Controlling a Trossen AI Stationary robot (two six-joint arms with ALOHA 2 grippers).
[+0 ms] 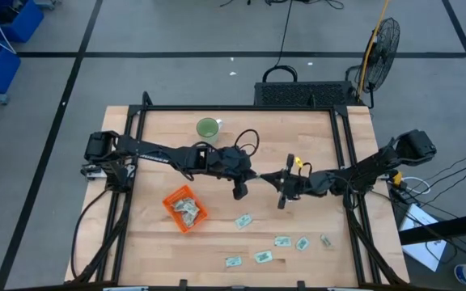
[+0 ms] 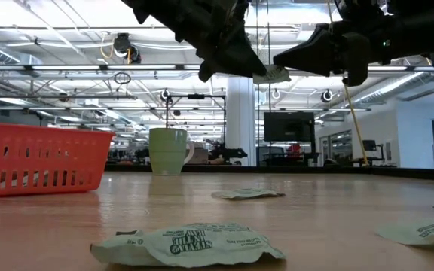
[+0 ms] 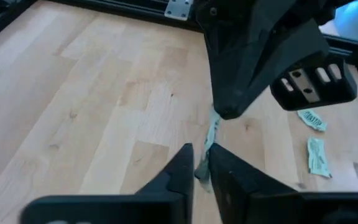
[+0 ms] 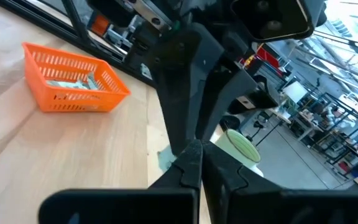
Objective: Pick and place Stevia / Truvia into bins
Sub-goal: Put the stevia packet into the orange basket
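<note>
1. The left gripper (image 1: 259, 175) and the right gripper (image 1: 265, 177) meet tip to tip above the middle of the wooden table (image 1: 160, 129), well off its surface in the low view.
2. A single Stevia sachet (image 3: 212, 134) hangs between them. In the left wrist view the left gripper's fingers (image 3: 179, 168) are closed to a narrow slit on its lower end, and the tip of the right gripper touches its upper end.
3. In the right wrist view the right gripper's own fingers (image 4: 188, 165) are pressed nearly together, with a pale scrap of the sachet showing just beside the tips; whether they actually pinch the paper cannot be told.
4. The low view shows the same sachet (image 2: 271, 74) as a pale flap at the spot where the two grippers come together.
5. The orange tray (image 1: 171, 212) sits on the table toward the left arm's side, near the grippers but apart from them, with a few sachets (image 1: 188, 208) inside it.
6. Loose sachets (image 1: 243, 220) lie scattered on the table's near side, below and well apart from both grippers.
7. A light-green cup (image 1: 207, 127) stands toward the far edge.
</note>
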